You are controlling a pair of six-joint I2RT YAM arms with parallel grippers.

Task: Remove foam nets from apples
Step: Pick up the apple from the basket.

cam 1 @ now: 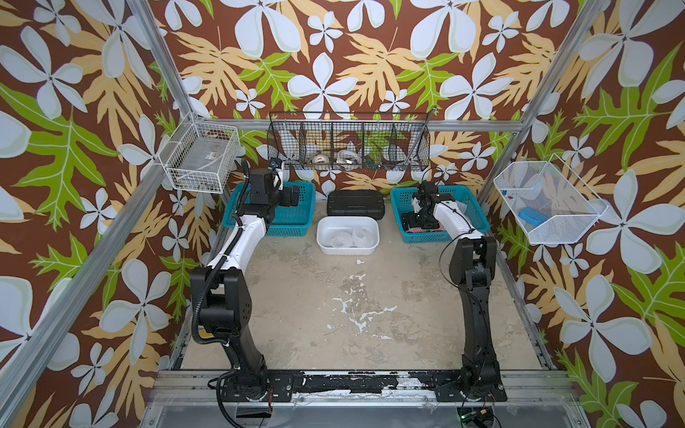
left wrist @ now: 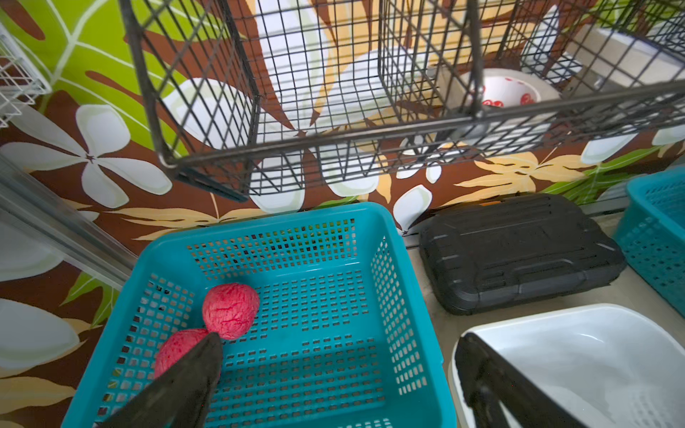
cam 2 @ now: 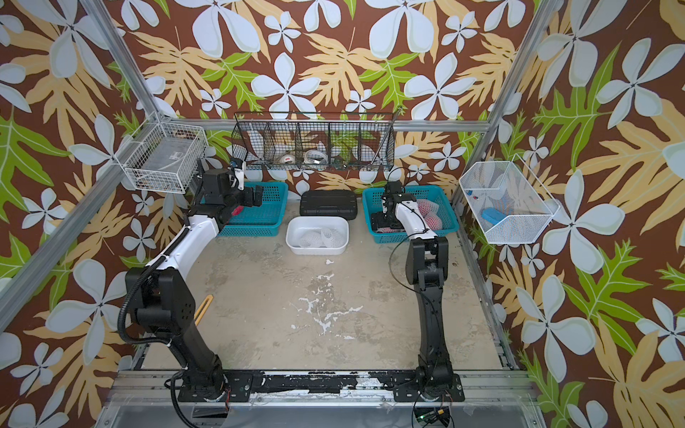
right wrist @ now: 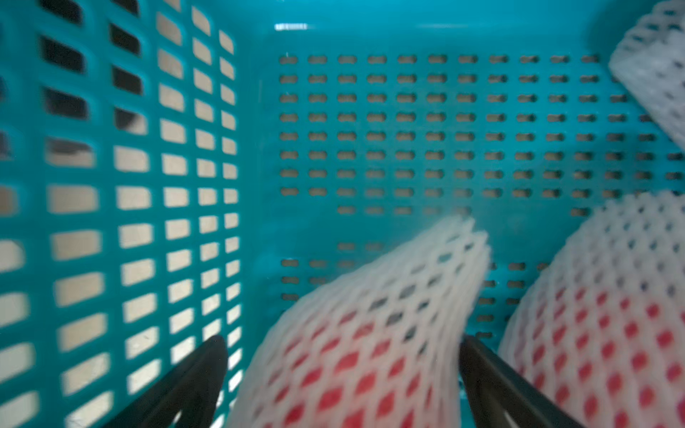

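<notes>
Worn tabletop (cam 1: pixel 333 296), floral walls (cam 1: pixel 333 55). Netted apple (right wrist: pixel 352 352) lies in right basket (right wrist: pixel 407 37), between right gripper's (right wrist: pixel 341 342) wide-spread jaws, not clamped. Net (right wrist: pixel 444 252): soft, light, likely to stretch and snag; take its loose open end. Left gripper (left wrist: pixel 339 337) gapes empty above left basket (left wrist: pixel 259 213), two bare apples (left wrist: pixel 230 310) inside. Spent nets (cam 1: pixel 352 237) sit in tub (cam 1: pixel 322 222). No writing legible.
</notes>
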